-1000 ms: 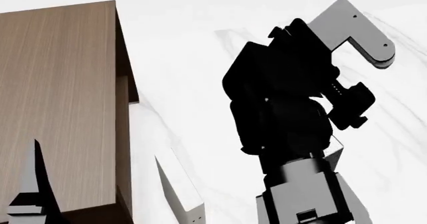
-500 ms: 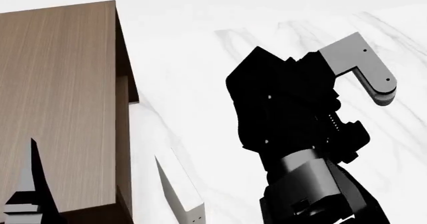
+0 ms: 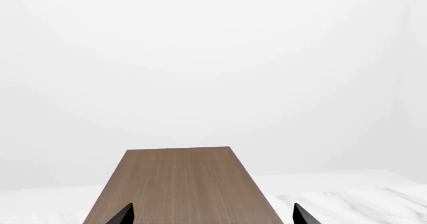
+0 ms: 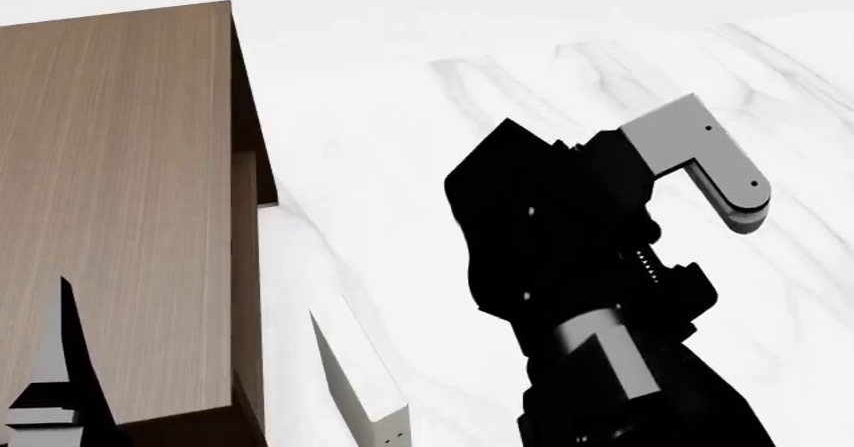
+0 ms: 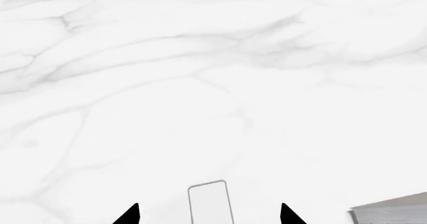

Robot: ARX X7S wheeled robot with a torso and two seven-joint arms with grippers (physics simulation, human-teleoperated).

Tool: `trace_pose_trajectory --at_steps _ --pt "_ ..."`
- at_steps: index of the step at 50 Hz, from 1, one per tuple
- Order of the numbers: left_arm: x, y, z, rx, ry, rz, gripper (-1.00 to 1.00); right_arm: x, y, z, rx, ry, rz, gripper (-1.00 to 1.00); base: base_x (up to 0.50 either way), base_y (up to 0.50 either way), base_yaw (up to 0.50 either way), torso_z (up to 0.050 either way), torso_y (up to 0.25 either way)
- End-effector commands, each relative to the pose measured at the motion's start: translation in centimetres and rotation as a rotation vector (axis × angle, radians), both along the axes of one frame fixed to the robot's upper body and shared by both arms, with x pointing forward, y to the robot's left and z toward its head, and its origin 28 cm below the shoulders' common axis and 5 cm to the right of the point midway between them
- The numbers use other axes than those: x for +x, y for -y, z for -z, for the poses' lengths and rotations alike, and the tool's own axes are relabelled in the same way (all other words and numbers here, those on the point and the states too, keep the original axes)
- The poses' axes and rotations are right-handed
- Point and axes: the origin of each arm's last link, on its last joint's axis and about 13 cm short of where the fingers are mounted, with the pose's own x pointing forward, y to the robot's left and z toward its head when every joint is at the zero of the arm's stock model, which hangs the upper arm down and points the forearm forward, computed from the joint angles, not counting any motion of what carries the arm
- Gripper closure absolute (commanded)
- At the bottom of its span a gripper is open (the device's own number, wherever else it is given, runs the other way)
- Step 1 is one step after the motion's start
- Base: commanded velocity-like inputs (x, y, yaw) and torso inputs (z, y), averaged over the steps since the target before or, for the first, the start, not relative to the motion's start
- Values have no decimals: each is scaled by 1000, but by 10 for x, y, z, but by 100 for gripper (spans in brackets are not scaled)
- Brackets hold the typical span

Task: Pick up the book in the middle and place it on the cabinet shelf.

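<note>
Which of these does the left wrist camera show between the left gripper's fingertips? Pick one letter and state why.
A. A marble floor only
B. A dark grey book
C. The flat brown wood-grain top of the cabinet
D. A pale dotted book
C: in the left wrist view the two dark fingertips of the left gripper stand apart, and the cabinet top's brown wood grain fills the gap between them, with no book in sight.

You had a white marble surface with grey veins (image 5: 200, 68) under you and a plain, evenly lit white wall (image 3: 213, 58) beyond.
</note>
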Motion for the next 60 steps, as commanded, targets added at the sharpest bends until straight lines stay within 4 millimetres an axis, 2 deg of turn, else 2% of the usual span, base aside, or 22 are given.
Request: trace_pose_trajectory --at_steps 1,7,20,39,46,48,51,60 --pt "0 0 0 2 -1 0 -100 -1 2 11 12 -16 -22 -100 0 0 0 0 0" --pt "0 0 0 2 -3 -1 -100 -1 6 17 5 -18 -20 -100 0 0 0 0 0" --pt "1 1 1 6 -6 0 -100 -6 23 48 -61 -57 -106 -100 0 0 0 0 0" --pt "1 0 1 3 -1 -5 -100 -11 19 63 -12 -125 -207 -100 0 0 0 0 0" --pt "0 0 1 4 -1 -3 -100 -12 17 68 12 -114 -215 -100 0 0 0 0 0" --pt "0 0 0 4 0 -3 -100 -12 17 69 68 -42 -236 -100 0 0 0 0 0" --pt "0 0 1 4 -1 -4 -100 -12 17 70 41 -66 -230 -100 0 0 0 0 0" --pt "0 0 0 4 0 -1 -100 -12 17 72 131 -35 -226 -100 0 0 0 0 0"
